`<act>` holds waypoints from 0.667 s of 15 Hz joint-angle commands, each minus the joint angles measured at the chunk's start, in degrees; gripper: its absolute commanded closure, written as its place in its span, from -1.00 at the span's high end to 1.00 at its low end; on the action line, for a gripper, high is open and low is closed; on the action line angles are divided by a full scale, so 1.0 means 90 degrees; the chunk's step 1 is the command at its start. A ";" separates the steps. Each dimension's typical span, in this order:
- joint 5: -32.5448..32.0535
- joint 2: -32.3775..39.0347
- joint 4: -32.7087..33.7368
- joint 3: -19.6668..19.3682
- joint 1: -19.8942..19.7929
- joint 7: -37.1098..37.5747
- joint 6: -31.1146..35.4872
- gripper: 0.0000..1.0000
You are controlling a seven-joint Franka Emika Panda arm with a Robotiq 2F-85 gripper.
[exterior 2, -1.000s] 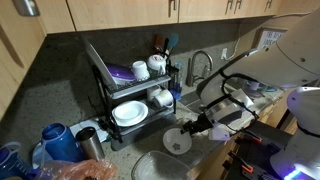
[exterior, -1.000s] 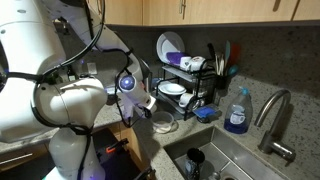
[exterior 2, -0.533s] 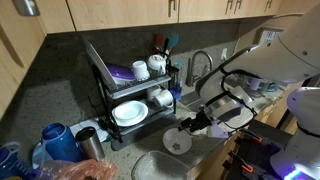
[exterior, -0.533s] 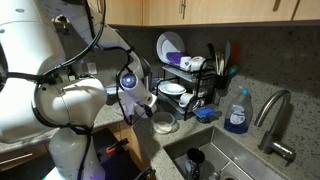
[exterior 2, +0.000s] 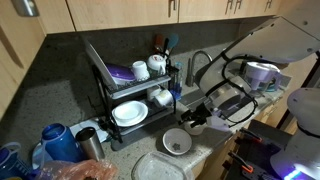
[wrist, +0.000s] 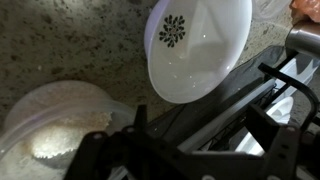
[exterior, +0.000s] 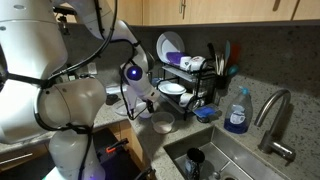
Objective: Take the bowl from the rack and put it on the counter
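Observation:
The small pale bowl [exterior: 162, 124] stands upright on the speckled counter [exterior: 178, 138] in front of the black wire rack [exterior: 186, 88]. It also shows in the other exterior view [exterior 2: 177, 142] and at the lower left of the wrist view [wrist: 52, 128]. My gripper [exterior: 151, 106] is open and empty. It hangs just above and beside the bowl and is apart from it in an exterior view [exterior 2: 198, 120]. In the wrist view its dark fingers [wrist: 190, 152] have nothing between them.
The rack [exterior 2: 130, 95] holds a wider white bowl [wrist: 197, 45], a large white plate, a purple dish, mugs and utensils. A steel sink [exterior: 225, 160] with a tap and a blue soap bottle [exterior: 237, 112] lies past the bowl. Jugs and cups [exterior 2: 55, 140] stand by the rack.
My gripper has let go of the bowl and has lifted up and away from it. The bowl stays on the counter.

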 commanded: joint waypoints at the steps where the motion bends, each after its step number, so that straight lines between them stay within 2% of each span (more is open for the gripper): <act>1: -0.0667 -0.1097 0.0009 -0.0200 0.0217 0.0483 0.0980 1.00; 4: -0.0880 -0.1585 0.0035 -0.0124 0.0280 0.0719 0.1825 1.00; 10: -0.0555 -0.2242 0.0176 0.0136 0.0078 0.0513 0.3078 1.00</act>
